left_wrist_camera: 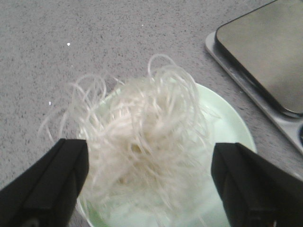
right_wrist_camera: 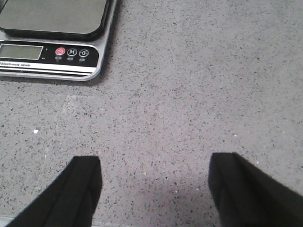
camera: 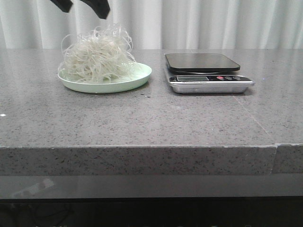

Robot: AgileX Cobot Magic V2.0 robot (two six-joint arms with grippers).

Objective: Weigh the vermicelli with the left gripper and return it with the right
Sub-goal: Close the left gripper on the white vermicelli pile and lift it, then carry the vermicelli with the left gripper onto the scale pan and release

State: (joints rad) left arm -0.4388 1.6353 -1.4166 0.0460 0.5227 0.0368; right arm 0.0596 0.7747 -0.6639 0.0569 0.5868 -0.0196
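Front view: vermicelli (camera: 98,59) heaped on pale green plate (camera: 137,78), left of scale (camera: 206,72), on grey speckled surface (camera: 142,118). Left claw (camera: 80,5) above the clump, only two black tips visible at the frame's top edge, not touching the strands. Left wrist view: same claw (left_wrist_camera: 149,182) spread wide apart, fingers (left_wrist_camera: 52,184) on either side of the noodle mass (left_wrist_camera: 142,151), nothing gripped; scale platform (left_wrist_camera: 265,52) off to one side of the plate (left_wrist_camera: 232,127). Right wrist view: right claw (right_wrist_camera: 154,189) also spread apart, empty, over bare speckled stone (right_wrist_camera: 189,94), with the scale's display and buttons (right_wrist_camera: 47,52) well apart from it.
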